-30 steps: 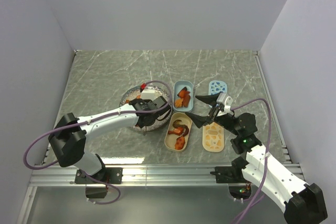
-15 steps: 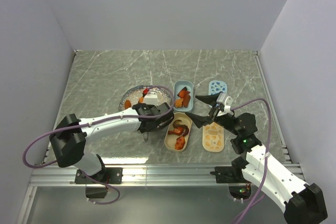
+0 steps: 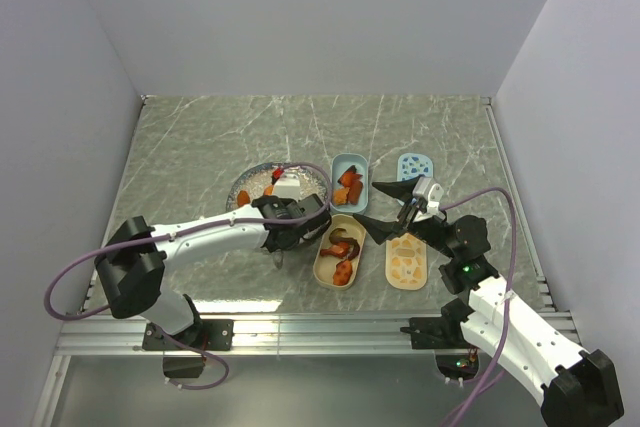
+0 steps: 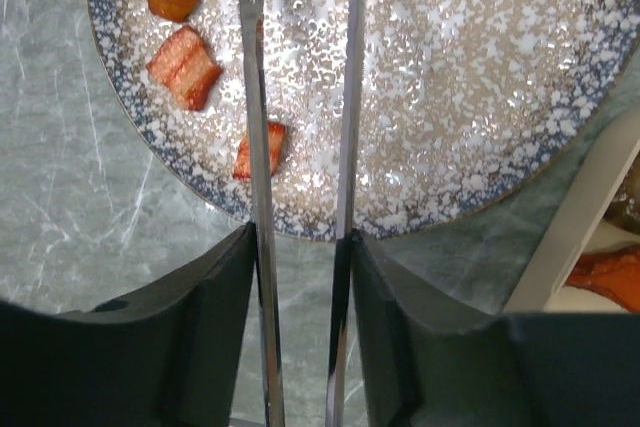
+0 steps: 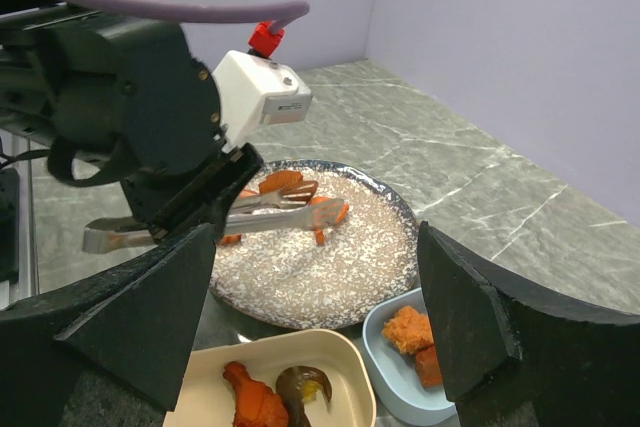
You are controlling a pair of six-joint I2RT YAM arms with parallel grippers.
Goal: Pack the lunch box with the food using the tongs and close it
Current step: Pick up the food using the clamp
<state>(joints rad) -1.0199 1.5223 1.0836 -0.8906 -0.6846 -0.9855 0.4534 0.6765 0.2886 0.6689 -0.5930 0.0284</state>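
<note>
Food-picking step: the left gripper (image 4: pixel 300 242), jaws clamped on thin silvery metal tongs (image 4: pixel 349 147), must next nip the reddish chunk (image 4: pixel 243 160) ahead; the right gripper (image 5: pixel 315 247) has jaws apart.

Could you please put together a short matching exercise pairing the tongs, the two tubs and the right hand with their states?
1. tongs
2. blue tub
3. cream tub
4. right hand

a. open, holding nothing
b. holds orange chunks
c. gripped by the left hand, tips over the speckled plate
d. holds reddish and dark brown pieces

Pairs: 1-c, 2-b, 3-d, 4-a
</note>
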